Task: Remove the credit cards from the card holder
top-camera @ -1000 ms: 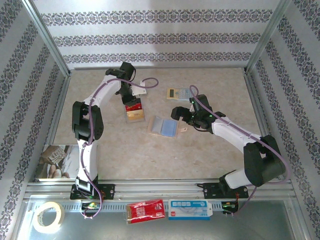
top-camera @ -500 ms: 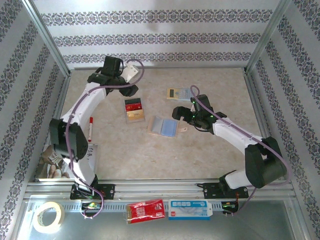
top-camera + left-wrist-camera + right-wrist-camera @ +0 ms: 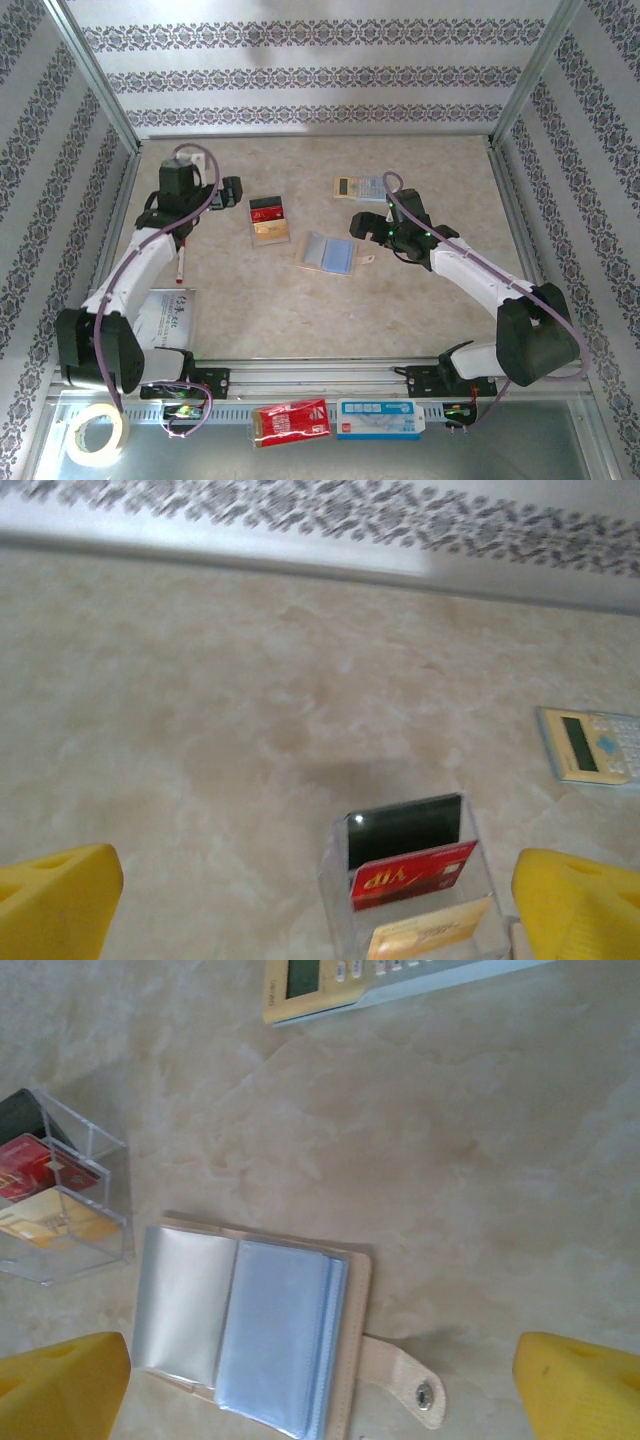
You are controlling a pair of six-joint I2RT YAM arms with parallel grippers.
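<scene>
The card holder [image 3: 328, 253] lies open on the table, tan outside with pale blue sleeves; in the right wrist view the card holder [image 3: 250, 1335] shows its strap tab [image 3: 405, 1385] pointing right. The credit cards, a black one, a red one [image 3: 266, 209] and a gold one [image 3: 270, 232], sit in a clear plastic box left of it. The red card [image 3: 412, 875] and gold card [image 3: 430, 935] stand in that box just ahead of my open left gripper [image 3: 232, 193]. My right gripper [image 3: 365, 225] is open, just right of the holder, and holds nothing.
A yellow and pale blue calculator [image 3: 358, 187] lies behind the holder. A red-capped pen [image 3: 181, 255] and a printed sheet [image 3: 165, 315] lie at the left. On the near ledge are a tape roll [image 3: 97, 432], a red packet [image 3: 292, 420] and a white-blue box [image 3: 380, 418].
My left arm has swung away from the cards to the left and its gripper has opened. The cards stay in the clear box. The right arm has barely moved.
</scene>
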